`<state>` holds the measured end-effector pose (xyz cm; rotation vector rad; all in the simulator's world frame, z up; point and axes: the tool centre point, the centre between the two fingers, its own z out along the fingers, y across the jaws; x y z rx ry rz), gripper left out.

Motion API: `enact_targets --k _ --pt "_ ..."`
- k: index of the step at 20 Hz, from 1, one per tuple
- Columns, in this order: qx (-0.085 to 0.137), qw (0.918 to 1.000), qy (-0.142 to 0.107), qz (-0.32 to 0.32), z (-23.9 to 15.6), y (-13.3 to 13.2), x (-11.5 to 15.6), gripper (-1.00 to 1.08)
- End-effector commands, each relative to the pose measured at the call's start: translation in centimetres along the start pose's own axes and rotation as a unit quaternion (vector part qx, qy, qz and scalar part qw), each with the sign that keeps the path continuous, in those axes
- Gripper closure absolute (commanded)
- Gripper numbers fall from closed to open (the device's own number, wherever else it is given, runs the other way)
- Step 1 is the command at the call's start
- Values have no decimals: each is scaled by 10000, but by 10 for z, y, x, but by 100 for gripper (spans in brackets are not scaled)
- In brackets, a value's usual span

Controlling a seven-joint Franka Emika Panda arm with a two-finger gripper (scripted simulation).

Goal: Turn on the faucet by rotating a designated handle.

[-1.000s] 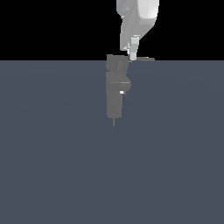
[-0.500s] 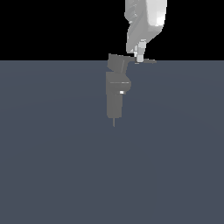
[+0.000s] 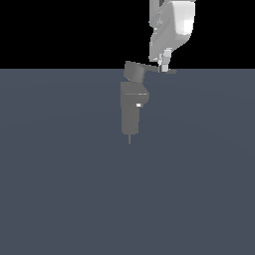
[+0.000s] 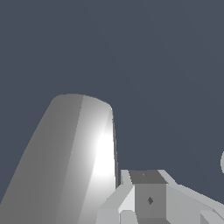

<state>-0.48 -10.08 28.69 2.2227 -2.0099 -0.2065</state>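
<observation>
In the exterior view the faucet (image 3: 130, 113) is a grey upright column with a bulge, a white spot and a thin pin below. A blocky grey hub (image 3: 133, 72) caps it. The handle (image 3: 153, 69), a thin flat lever, runs from the hub toward the exterior view's right. My white gripper (image 3: 163, 65) comes down from above with its fingers together. Its tips touch the lever near the outer end. In the wrist view the fingertips (image 4: 148, 197) sit beside a broad, brightly lit grey surface (image 4: 65, 162), which seems to be the handle seen close up.
The faucet stands on a plain dark blue-grey floor (image 3: 60, 189) that fills the lower part of the exterior view. The background above the horizon is black. No other objects show.
My gripper has moved toward the exterior view's right along the lever, from near the hub to near the lever's outer end. The handle has turned a little.
</observation>
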Motion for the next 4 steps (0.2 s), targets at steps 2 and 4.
enact_targets --k 2,4 --pt "-17 9998 0 202 3 -1 32 108" --pt "-15 9998 0 206 3 -3 34 108"
